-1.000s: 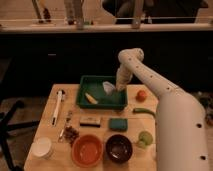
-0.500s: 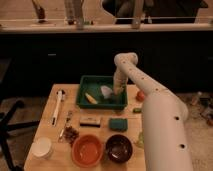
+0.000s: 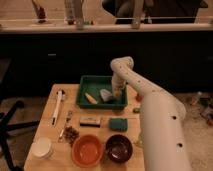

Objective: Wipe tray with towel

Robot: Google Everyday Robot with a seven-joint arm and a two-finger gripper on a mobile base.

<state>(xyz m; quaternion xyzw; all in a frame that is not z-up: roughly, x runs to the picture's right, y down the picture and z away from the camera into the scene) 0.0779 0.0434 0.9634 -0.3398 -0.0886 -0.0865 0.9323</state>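
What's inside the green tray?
A yellow object lies in the green tray, with a gray towel beside it. The gripper is down at the towel's right edge. The tray floor under the towel and gripper is hidden.

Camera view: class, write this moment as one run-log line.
gripper: in green tray, right side | towel: in tray, beside gripper | yellow item: tray's left

text: none readable | jaws: in green tray (image 3: 86,83), beside towel (image 3: 105,94)
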